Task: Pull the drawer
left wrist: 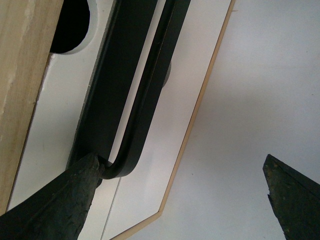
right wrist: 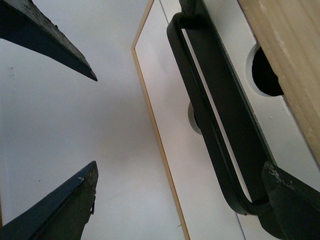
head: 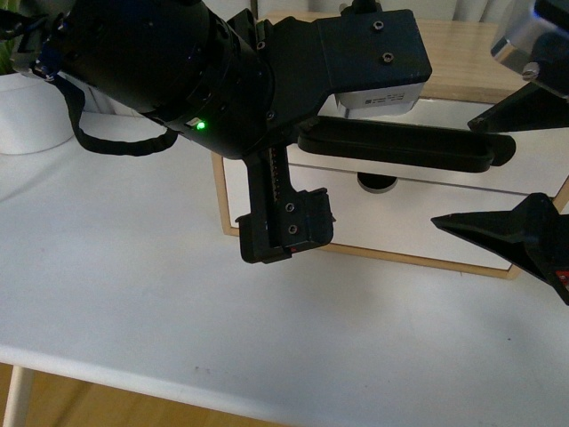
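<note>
The drawer has a white front and a long black bar handle. It sits at the top of a small wooden cabinet on the table. The handle and the notch in the drawer's upper edge show in the left wrist view. My left gripper is open at the handle's left end. One of its fingers touches the bend of the bar and the other hangs over the table. My right gripper is open at the handle's right end, one finger against it.
A plain white drawer front lies under the handled one. The cabinet's wooden top is behind my arms. A white pot stands at the far left. The white table stretches to its front edge below.
</note>
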